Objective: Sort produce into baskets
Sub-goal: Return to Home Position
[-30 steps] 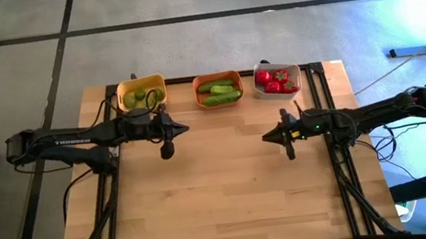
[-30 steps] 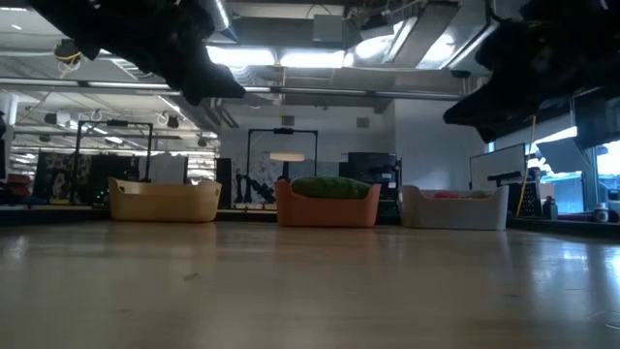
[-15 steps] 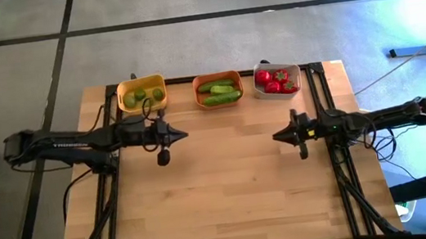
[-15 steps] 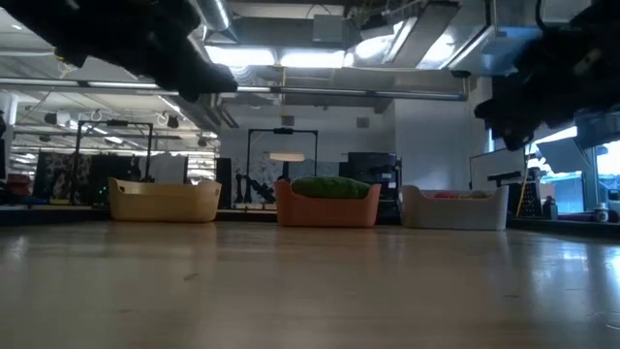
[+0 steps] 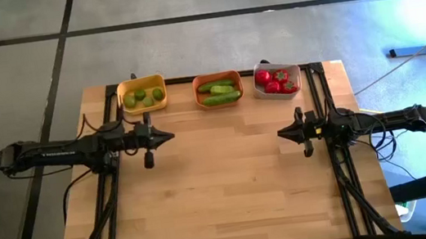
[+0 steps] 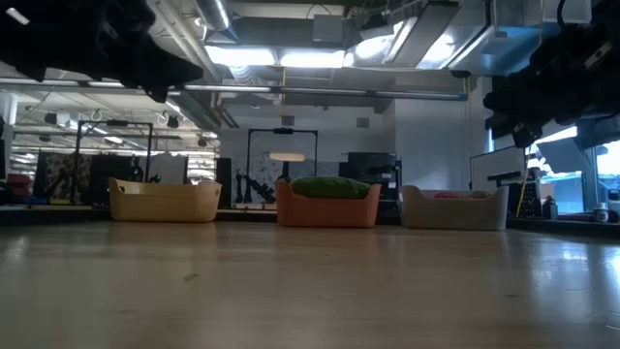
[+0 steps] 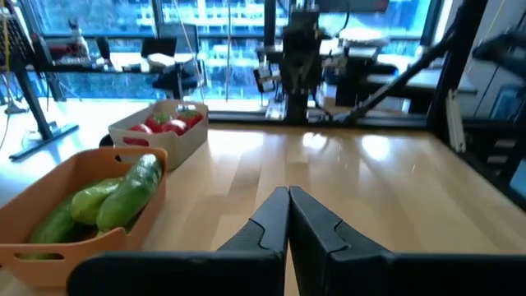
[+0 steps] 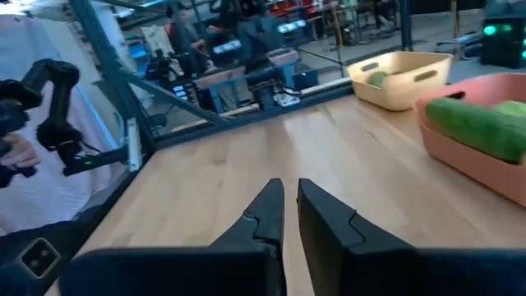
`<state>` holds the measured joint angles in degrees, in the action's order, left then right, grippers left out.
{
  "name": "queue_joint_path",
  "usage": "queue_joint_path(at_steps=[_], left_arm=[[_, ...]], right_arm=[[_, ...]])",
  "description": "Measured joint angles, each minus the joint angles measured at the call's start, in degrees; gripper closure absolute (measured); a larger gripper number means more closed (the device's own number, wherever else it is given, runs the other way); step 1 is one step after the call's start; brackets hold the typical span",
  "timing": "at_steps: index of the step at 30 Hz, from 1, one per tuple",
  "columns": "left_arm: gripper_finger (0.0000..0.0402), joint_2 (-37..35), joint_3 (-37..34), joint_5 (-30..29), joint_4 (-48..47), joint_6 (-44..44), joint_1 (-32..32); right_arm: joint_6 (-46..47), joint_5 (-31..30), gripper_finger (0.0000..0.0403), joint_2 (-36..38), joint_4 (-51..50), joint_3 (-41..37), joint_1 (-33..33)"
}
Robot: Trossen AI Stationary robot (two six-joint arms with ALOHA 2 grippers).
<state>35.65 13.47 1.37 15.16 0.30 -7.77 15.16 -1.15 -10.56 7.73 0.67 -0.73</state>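
Three baskets stand in a row at the table's far edge. The yellow basket (image 5: 142, 96) holds light-green limes (image 5: 141, 97). The orange basket (image 5: 218, 90) holds green cucumbers (image 5: 220, 93). The white basket (image 5: 277, 80) holds red tomatoes (image 5: 275, 81). My left gripper (image 5: 170, 136) hovers shut and empty over the table's left part, nearer than the yellow basket; its fingers (image 7: 288, 193) lie together. My right gripper (image 5: 280, 134) hovers shut and empty over the right part, nearer than the white basket; it also shows in the right wrist view (image 8: 289, 186).
The bare wooden top (image 5: 229, 175) lies between and in front of both grippers. Dark rails and cables (image 5: 344, 176) run along the table's left and right sides. In the low view the baskets (image 6: 327, 206) stand far back. People show in the room beyond the table (image 8: 189, 29).
My left gripper has drawn back toward the table's left edge and my right gripper toward the right edge, widening the free room between them. Both have stayed shut and empty. The baskets and produce have not moved.
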Motion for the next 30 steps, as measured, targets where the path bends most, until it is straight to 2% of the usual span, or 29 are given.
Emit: queue_joint_path(at_steps=[7, 22, 30], left_arm=[[0.0399, -10.3, -5.87, 0.09, 0.44, -2.83, 0.0], [0.04, -27.57, -12.76, -2.37, -4.74, -4.52, 0.29], [0.0399, -35.66, -12.99, -4.95, -14.04, -3.5, 0.29]], right_arm=[[0.9, -6.27, 0.0368, 3.78, -4.37, -0.09, 0.0], [-0.02, -7.69, 0.0368, 7.86, -5.16, -0.2, 0.0], [-0.42, -9.0, 0.0368, 7.84, -5.12, -0.22, 0.0]])
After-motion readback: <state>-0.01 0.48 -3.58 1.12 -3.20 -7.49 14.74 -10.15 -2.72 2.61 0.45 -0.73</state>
